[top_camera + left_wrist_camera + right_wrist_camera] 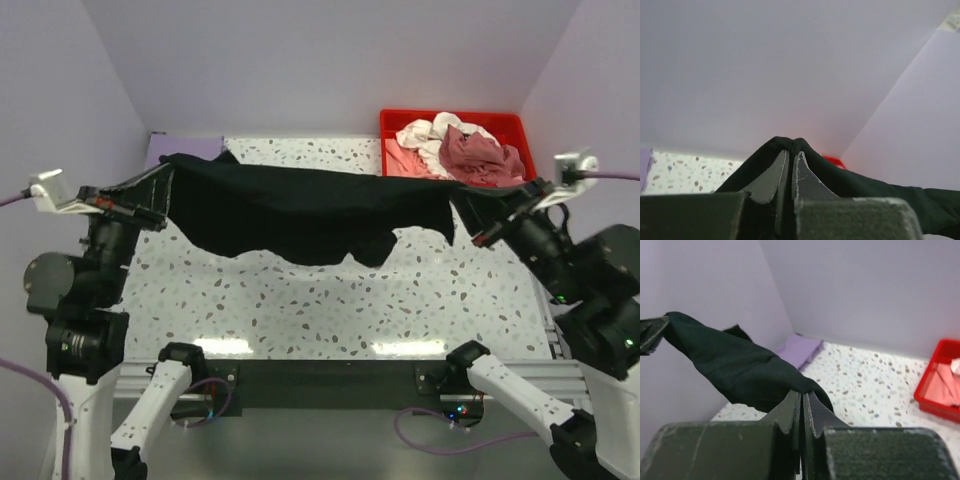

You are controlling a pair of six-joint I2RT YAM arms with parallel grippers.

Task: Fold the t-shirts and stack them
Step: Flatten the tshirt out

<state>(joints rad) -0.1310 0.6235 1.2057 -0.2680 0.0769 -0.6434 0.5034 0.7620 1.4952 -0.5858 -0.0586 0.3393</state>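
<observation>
Above the table (300, 310) near its far edge, my left gripper (791, 156) and right gripper (803, 395) clamp the black t-shirt (300, 210) stretched between them.

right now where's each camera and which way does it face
Top external: above and behind, looking down on the table; both arms show, left gripper and right gripper holding the black t-shirt.
Left wrist: past its shut gripper, toward the back wall.
Right wrist: past its shut gripper, across the table to the lavender t-shirt.
All share the black t-shirt and red tray.
</observation>
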